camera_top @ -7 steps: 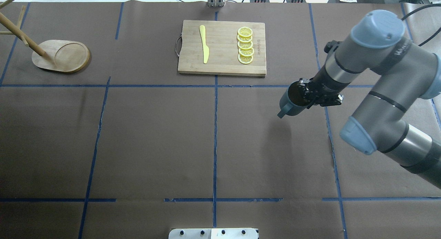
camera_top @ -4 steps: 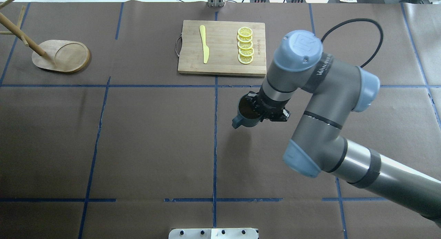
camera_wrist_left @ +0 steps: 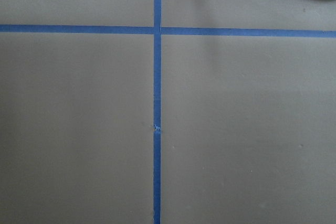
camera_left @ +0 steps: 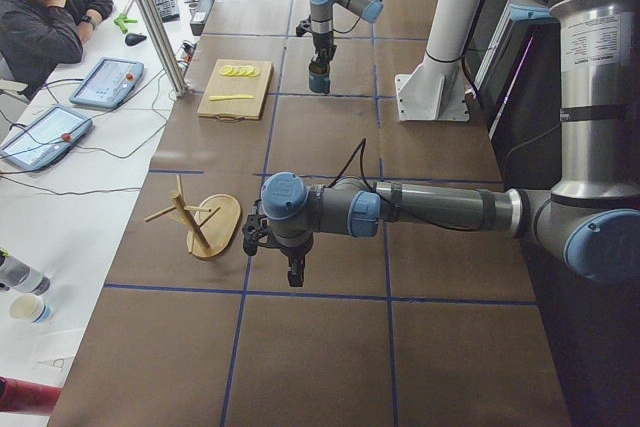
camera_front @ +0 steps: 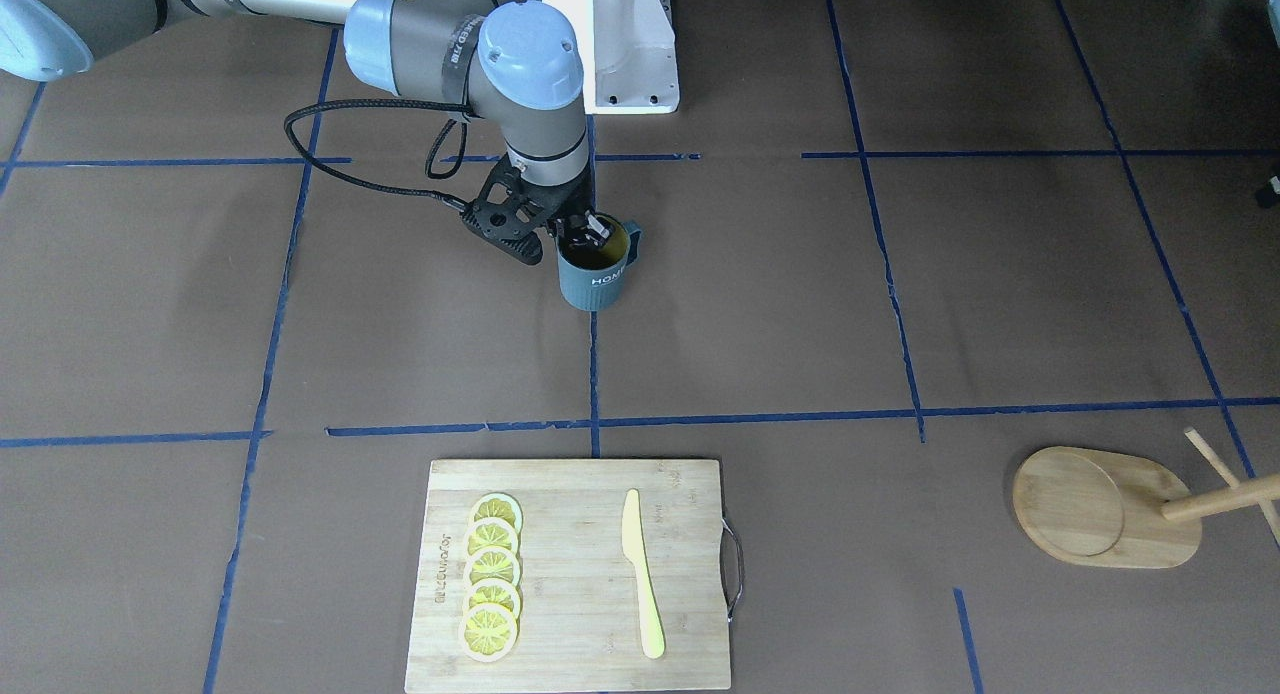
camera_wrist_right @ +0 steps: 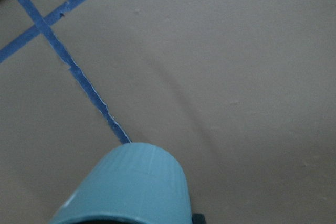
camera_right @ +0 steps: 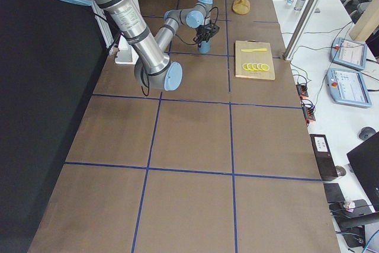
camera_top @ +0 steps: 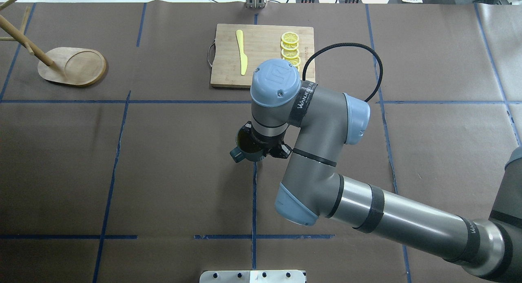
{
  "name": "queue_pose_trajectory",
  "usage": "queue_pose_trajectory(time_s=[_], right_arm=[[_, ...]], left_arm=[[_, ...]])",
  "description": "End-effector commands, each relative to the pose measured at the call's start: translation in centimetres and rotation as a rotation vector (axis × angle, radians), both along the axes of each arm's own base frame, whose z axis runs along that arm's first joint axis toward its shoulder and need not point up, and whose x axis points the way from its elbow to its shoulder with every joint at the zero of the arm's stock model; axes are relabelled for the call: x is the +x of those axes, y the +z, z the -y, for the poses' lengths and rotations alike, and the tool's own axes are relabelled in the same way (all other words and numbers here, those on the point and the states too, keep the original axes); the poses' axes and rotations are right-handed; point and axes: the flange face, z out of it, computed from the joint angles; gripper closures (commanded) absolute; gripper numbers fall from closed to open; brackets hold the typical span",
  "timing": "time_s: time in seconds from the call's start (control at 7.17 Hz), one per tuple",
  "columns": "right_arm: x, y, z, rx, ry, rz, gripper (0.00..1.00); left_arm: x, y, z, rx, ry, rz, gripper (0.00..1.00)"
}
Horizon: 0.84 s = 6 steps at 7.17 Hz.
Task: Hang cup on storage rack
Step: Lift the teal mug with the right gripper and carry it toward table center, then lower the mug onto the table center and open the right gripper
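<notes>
The cup (camera_front: 593, 271) is dark teal with a yellow-olive inside and white "HOME" lettering. It hangs upright near the table's centre line, with its handle away from the cutting board. My right gripper (camera_front: 580, 234) is shut on its rim, one finger inside; both also show in the overhead view, the cup (camera_top: 246, 146) below the wrist. I cannot tell if the cup touches the table. The storage rack (camera_top: 75, 67) stands at the far left, far from the cup, and it also shows in the front view (camera_front: 1100, 509). My left gripper (camera_left: 291, 265) hovers next to the rack (camera_left: 205, 227); I cannot tell if it is open.
A wooden cutting board (camera_top: 265, 42) with lemon slices (camera_top: 290, 44) and a yellow knife (camera_top: 242, 52) lies behind the cup. Blue tape lines cross the brown table cover. A person (camera_left: 45, 7) sits past the table's far edge.
My right arm has carried the cup leftward from the table's right side to the centre line, and a little nearer to the robot. The rack and the board have not moved.
</notes>
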Motion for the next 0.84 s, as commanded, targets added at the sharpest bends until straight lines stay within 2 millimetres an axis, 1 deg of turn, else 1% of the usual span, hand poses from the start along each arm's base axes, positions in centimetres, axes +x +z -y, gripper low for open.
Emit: queue_pose_trajectory(time_s=[0.0, 0.14, 0.28, 0.42, 0.56, 0.7], right_arm=[[-1.0, 1.0, -0.5, -0.005, -0.017, -0.019, 0.92], [-1.1, 1.7, -0.7, -0.005, -0.024, -0.026, 0.68], [-1.1, 2.0, -0.7, -0.002, -0.020, -0.032, 0.01], [-0.6, 1.4, -0.5, 0.030, -0.028, -0.024, 0.00], [0.9, 0.3, 0.1, 0.092, -0.052, 0.003, 0.00], [3.2, -0.6, 1.5, 0.117, -0.050, 0.028, 0.00]], left_arm=[[0.0, 0.2, 0.0, -0.004, 0.000, 0.000, 0.00], [0.0, -0.1, 0.0, 0.002, 0.000, 0.000, 0.00], [0.0, 0.0, 0.0, 0.001, 0.000, 0.000, 0.00], [0.0, -0.2, 0.0, 0.004, 0.000, 0.000, 0.00], [0.0, -0.2, 0.0, 0.006, 0.001, 0.001, 0.00], [0.0, -0.4, 0.1, 0.015, 0.000, 0.002, 0.00]])
